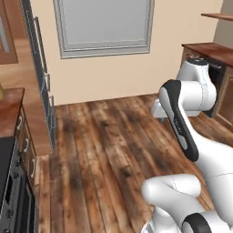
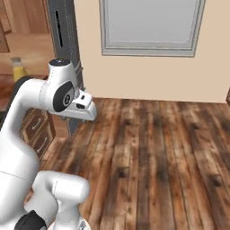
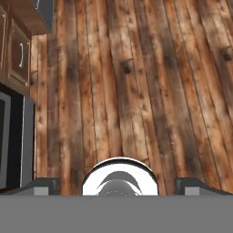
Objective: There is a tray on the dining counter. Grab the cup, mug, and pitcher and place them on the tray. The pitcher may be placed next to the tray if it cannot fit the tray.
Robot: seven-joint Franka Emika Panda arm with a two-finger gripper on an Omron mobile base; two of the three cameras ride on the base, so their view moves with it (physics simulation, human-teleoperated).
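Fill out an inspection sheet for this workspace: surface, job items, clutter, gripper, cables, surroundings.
Surface: wood plank floor ahead of the base; no work counter close by.
Job's things: pitcher, yellow-orange below, standing on a counter far left in the right base view; tray, cup, mug nothing seen.
Clutter: nothing seen.
Gripper: gripper open, empty, pointing down at the floor.
Cables: nothing seen.
Surroundings: window in a beige wall; cabinet drawers and a dark appliance at left.

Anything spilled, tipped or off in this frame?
Nothing stands out. The pitcher stands upright on the counter at far left, the wood floor shows no spill, and the gripper hangs open with nothing in it.
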